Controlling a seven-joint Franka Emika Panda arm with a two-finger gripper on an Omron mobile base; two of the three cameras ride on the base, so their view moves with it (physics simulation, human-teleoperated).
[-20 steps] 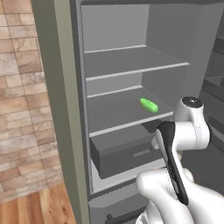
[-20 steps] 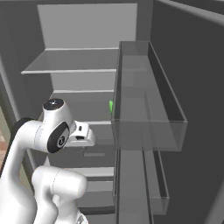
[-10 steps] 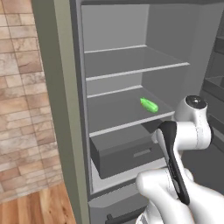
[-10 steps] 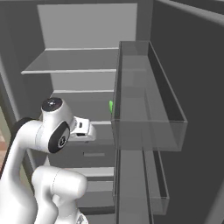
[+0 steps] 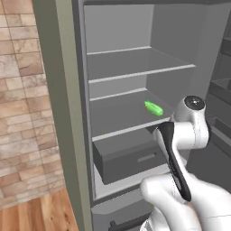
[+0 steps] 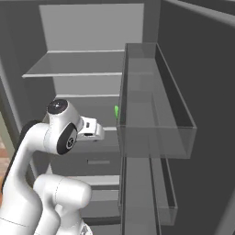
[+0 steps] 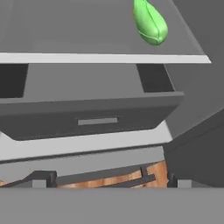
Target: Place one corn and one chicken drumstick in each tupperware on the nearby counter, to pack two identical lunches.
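Note:
One bright-green corn (image 5: 154,108) lies on the fridge's lower shelf, toward its right side. From the right base camera the corn (image 6: 116,111) peeks out just behind the door bin. In the hand view the corn (image 7: 150,22) sits at the top, on the shelf above the drawer. My gripper (image 7: 110,179) is open, its two dark fingertips (image 7: 41,177) spread wide with nothing between them, below and in front of the corn. The hand (image 6: 92,130) points into the fridge at drawer height. The chicken drumstick, the tupperware and the counter are out of view.
The fridge stands open, with grey shelves (image 5: 140,74) above a closed grey drawer (image 5: 131,158). Close on the right hangs the open door with its clear bins (image 6: 156,119). A brick wall (image 5: 22,113) and a wooden floor (image 5: 40,214) lie to the left.
The hand has edged slightly upward toward the shelf. The corn has not moved and the jaws have stayed wide.

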